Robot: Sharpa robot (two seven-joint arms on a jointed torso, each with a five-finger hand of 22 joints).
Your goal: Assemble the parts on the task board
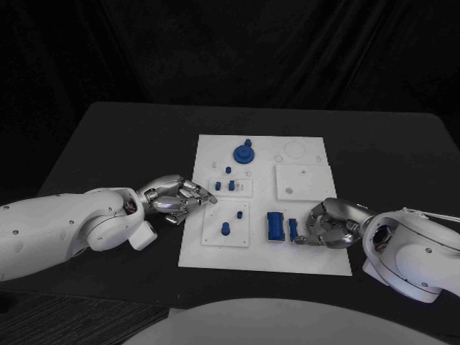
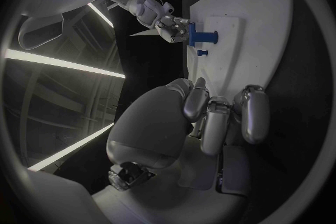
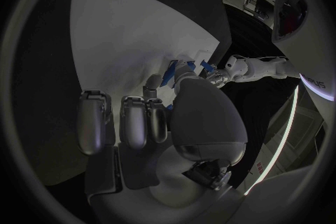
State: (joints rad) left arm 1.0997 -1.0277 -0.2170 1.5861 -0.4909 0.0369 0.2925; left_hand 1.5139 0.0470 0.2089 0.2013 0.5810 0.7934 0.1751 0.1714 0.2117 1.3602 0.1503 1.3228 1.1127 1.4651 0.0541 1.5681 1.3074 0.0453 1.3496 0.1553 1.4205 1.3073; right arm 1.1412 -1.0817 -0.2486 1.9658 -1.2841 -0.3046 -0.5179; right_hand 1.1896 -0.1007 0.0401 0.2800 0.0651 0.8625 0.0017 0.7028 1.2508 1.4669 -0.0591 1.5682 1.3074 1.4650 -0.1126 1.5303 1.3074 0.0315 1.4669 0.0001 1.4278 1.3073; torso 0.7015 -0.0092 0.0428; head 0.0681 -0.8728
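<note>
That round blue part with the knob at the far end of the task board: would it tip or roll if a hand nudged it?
Probably neither. The round blue part looks broad and flat-based on the task board, so it likely slides. It appears rigid, moulded and light. The upright knob might snag a finger.

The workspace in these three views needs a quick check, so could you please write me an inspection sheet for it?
Surface: black table, with the white task board in its middle.
Job's things: a round blue part stands at the board's far end; small blue pegs sit mid-board, one more nearer the robot; two blue blocks lie beside the right hand.
Clutter: nothing seen.
Hands: left hand at the board's left edge, fingers curled, nothing visibly held; right hand over the board's near right part, close to the blocks, hold unclear.
Cables: a thin white one on the right arm.
Surroundings: dark curtain behind the table.
</note>
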